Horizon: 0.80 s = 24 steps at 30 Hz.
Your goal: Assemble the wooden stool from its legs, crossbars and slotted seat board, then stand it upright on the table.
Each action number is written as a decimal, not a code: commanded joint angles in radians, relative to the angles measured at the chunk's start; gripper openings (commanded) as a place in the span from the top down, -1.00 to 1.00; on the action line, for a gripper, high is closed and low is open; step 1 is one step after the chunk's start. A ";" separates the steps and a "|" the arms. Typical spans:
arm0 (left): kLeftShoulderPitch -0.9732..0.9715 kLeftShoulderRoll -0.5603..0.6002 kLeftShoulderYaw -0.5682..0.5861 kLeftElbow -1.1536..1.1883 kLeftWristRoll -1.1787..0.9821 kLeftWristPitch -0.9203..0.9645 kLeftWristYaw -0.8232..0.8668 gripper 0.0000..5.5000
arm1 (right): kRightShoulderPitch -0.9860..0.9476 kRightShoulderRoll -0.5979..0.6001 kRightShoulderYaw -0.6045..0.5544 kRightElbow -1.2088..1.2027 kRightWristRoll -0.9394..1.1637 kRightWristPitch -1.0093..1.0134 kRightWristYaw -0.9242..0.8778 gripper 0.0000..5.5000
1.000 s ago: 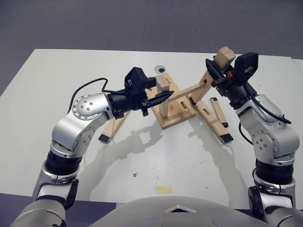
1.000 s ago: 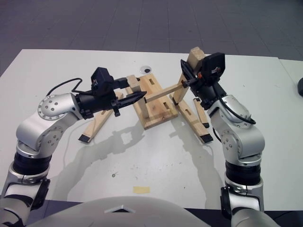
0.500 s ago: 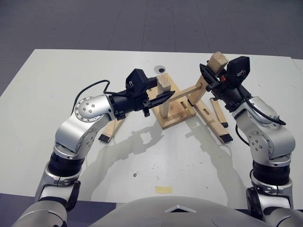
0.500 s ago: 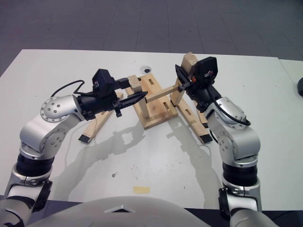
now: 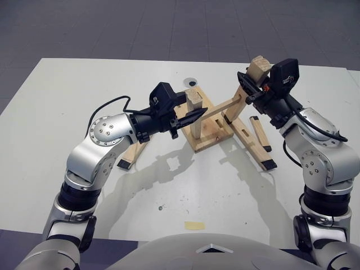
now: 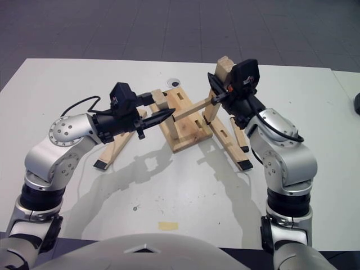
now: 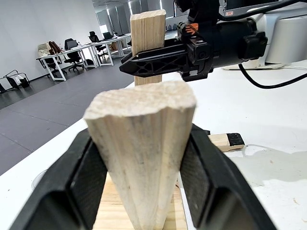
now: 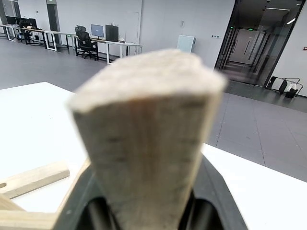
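The slotted seat board (image 5: 209,135) lies flat on the white table (image 5: 67,90). An upright wooden leg (image 5: 195,104) stands in it, and my left gripper (image 5: 192,116) is shut on that leg; the left wrist view shows the leg end (image 7: 144,134) between both pads (image 7: 81,187). A crossbar (image 5: 219,108) runs from this leg to a second, tilted leg (image 5: 256,70). My right gripper (image 5: 248,89) is shut on the tilted leg, whose end (image 8: 146,124) looms in the right wrist view.
One loose leg (image 5: 133,151) with a black foot lies left of the board. Two more loose legs (image 5: 254,145) lie under my right arm. A round hole (image 5: 192,82) is behind the board, and a yellow tape scrap (image 5: 194,225) lies near the front edge.
My right gripper has carried the tilted leg a little to the left, toward the seat board. The left gripper has stayed on the upright leg, almost unmoved.
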 commanded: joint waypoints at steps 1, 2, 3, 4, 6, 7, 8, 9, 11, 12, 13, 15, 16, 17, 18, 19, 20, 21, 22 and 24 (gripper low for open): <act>0.041 0.014 -0.053 0.056 0.052 0.059 0.005 0.26 | -0.068 0.045 -0.026 -0.075 0.110 0.032 0.025 0.63; 0.041 0.015 -0.054 0.056 0.053 0.058 0.005 0.26 | -0.070 0.048 -0.031 -0.078 0.115 0.042 0.026 0.63; 0.041 0.016 -0.054 0.057 0.054 0.058 0.005 0.26 | -0.074 0.055 -0.040 -0.080 0.127 0.055 0.024 0.63; 0.042 0.016 -0.055 0.057 0.056 0.057 0.006 0.26 | -0.079 0.060 -0.049 -0.083 0.136 0.068 0.023 0.63; 0.045 0.018 -0.059 0.056 0.059 0.054 0.005 0.26 | -0.092 0.057 -0.055 -0.092 0.144 0.088 0.027 0.63; 0.047 0.018 -0.062 0.058 0.061 0.052 0.005 0.26 | -0.098 0.052 -0.054 -0.096 0.142 0.092 0.030 0.63; 0.047 0.018 -0.063 0.059 0.063 0.050 0.004 0.26 | -0.105 0.048 -0.054 -0.099 0.141 0.096 0.032 0.63; 0.048 0.017 -0.064 0.059 0.063 0.050 0.004 0.26 | -0.113 0.046 -0.054 -0.103 0.142 0.100 0.032 0.63; 0.049 0.016 -0.066 0.058 0.064 0.050 0.005 0.26 | -0.126 0.051 -0.060 -0.108 0.158 0.121 0.024 0.63; 0.050 0.016 -0.067 0.058 0.065 0.049 0.005 0.26 | -0.126 0.054 -0.064 -0.109 0.172 0.140 0.018 0.63; 0.050 0.018 -0.068 0.058 0.069 0.047 0.005 0.26 | -0.122 0.065 -0.072 -0.108 0.194 0.165 0.009 0.63; 0.050 0.019 -0.069 0.063 0.074 0.041 0.004 0.26 | -0.103 0.083 -0.086 -0.104 0.229 0.210 -0.005 0.63; 0.049 0.019 -0.069 0.066 0.077 0.039 0.005 0.26 | -0.093 0.094 -0.094 -0.101 0.246 0.228 -0.013 0.63; 0.049 0.019 -0.069 0.068 0.079 0.038 0.005 0.26 | -0.085 0.096 -0.096 -0.099 0.254 0.239 -0.015 0.63; 0.049 0.019 -0.069 0.069 0.080 0.036 0.006 0.26 | -0.078 0.103 -0.101 -0.097 0.266 0.255 -0.023 0.63; 0.050 0.018 -0.069 0.070 0.081 0.036 0.006 0.26 | -0.072 0.116 -0.112 -0.092 0.284 0.273 -0.034 0.63; 0.049 0.017 -0.071 0.072 0.082 0.035 0.006 0.26 | -0.063 0.114 -0.115 -0.088 0.289 0.284 -0.034 0.63; 0.049 0.018 -0.073 0.073 0.085 0.033 0.006 0.26 | -0.056 0.119 -0.123 -0.081 0.298 0.298 -0.041 0.63; 0.049 0.021 -0.078 0.076 0.092 0.030 0.005 0.26 | -0.048 0.118 -0.126 -0.072 0.303 0.305 -0.041 0.63; 0.051 0.022 -0.080 0.079 0.096 0.027 0.005 0.26 | -0.032 0.127 -0.135 -0.052 0.313 0.314 -0.046 0.63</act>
